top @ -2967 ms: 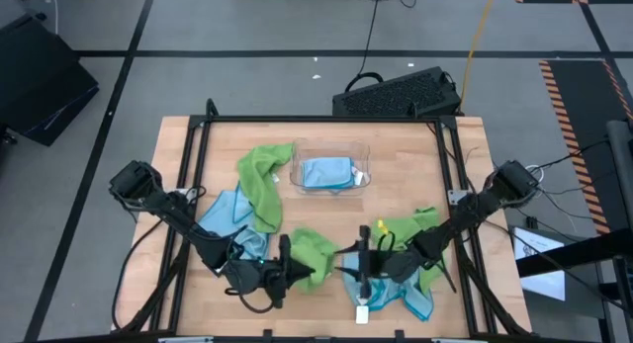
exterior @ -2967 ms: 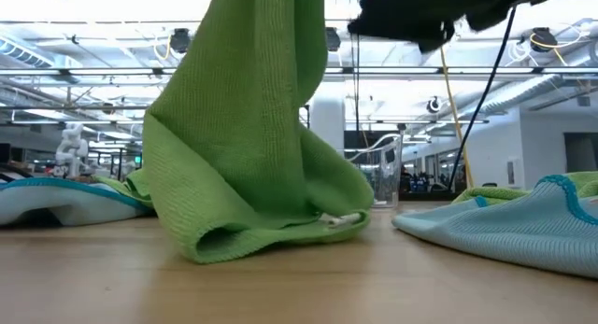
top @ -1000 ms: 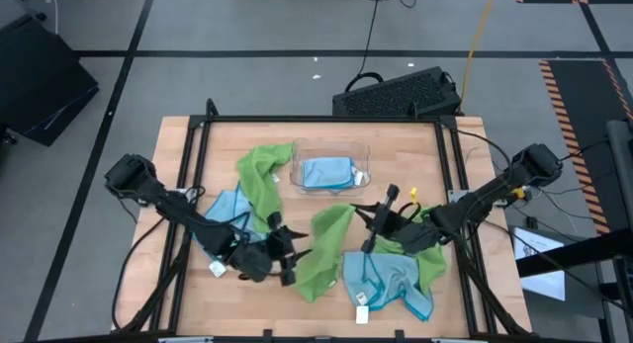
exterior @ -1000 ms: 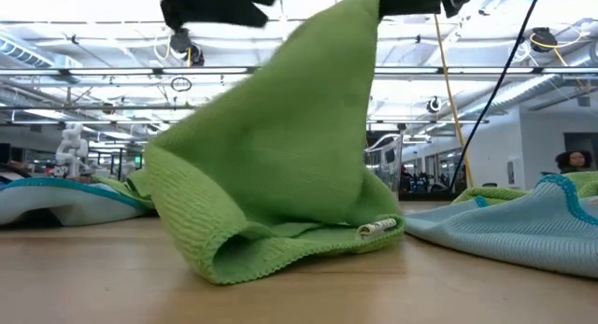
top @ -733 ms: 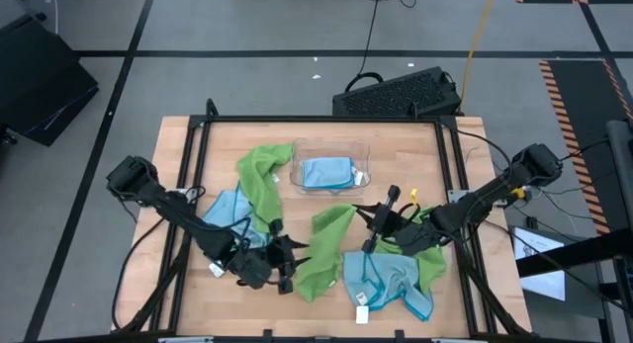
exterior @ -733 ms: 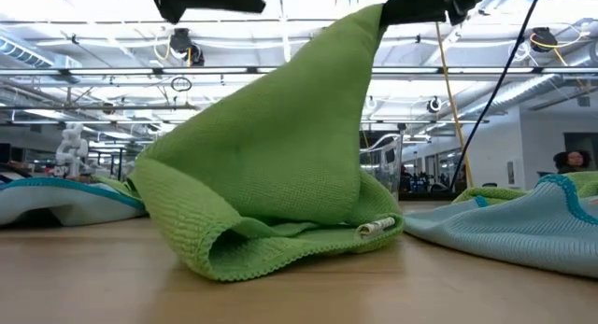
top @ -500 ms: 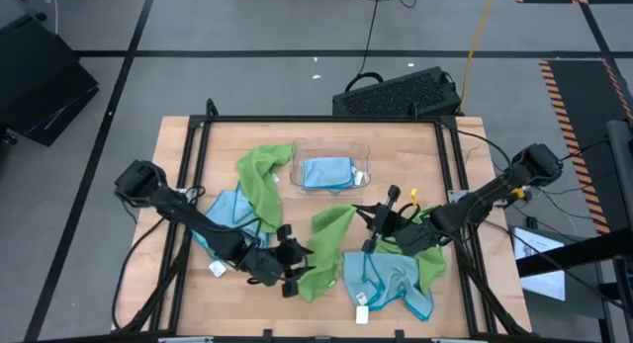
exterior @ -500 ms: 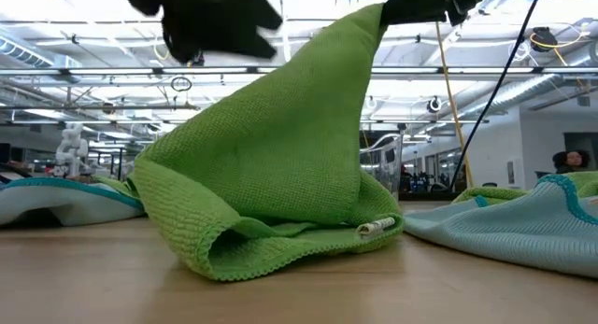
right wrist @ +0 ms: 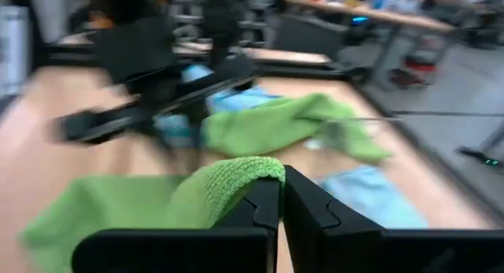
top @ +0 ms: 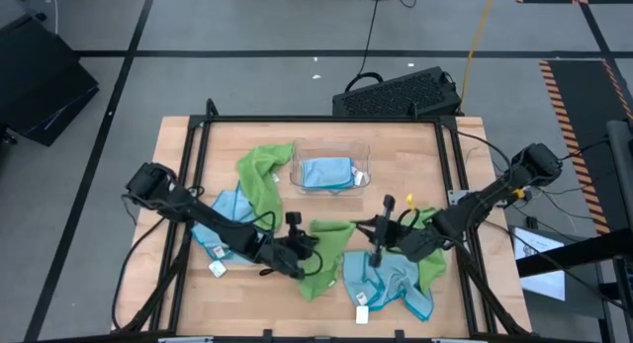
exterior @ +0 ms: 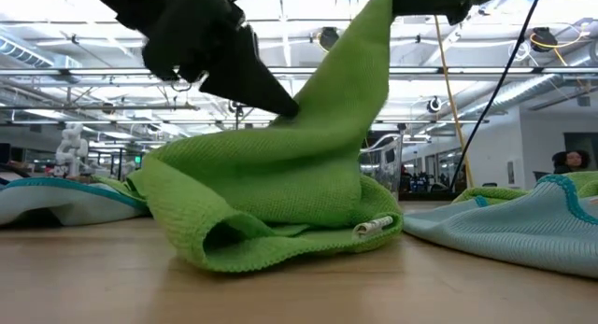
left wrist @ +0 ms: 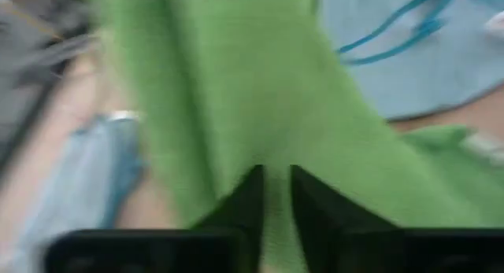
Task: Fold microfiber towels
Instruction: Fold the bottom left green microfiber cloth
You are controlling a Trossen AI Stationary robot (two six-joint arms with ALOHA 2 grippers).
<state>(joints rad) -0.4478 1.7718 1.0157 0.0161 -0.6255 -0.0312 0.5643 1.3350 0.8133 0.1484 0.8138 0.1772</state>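
towel: lime green towel [top: 321,259], lower middle of the high view, on the counter [top: 396,150]. One corner is pulled up into a peak, the rest slumps in a rolled heap w/ the white tag [exterior: 371,228] low on its right in the low view.
handling: soft, light, floppy imo. Drapes and bunches, no stiffness at all, so it'll sag wherever it isn't held. Looks grippy rather than slick, prob clings to itself and drags on the wood. Nothing fragile.
where to grab: corners or a hem edge, thin pinch. Grabbing mid-cloth just bunches it up. For a clean fold I'd want two neighbouring corners held apart, so it hangs flat.
right hand: right hand [right wrist: 276,196] is pinched tight on the raised corner of the green towel, fingers together w/ the cloth edge between them. Sits center-right in the high view.
left hand: left hand [left wrist: 274,196] is in at the towel's left side, fingers narrow, only a slim gap, w/ green cloth right at the tips. Looks like it's nipping a fold, but can't tell for sure that it has hold.
other towels: blue one [top: 386,282] just right of the green; another green [top: 262,180] and a blue [top: 229,213] upper left; a folded blue in the tray [top: 363,165] at top center.
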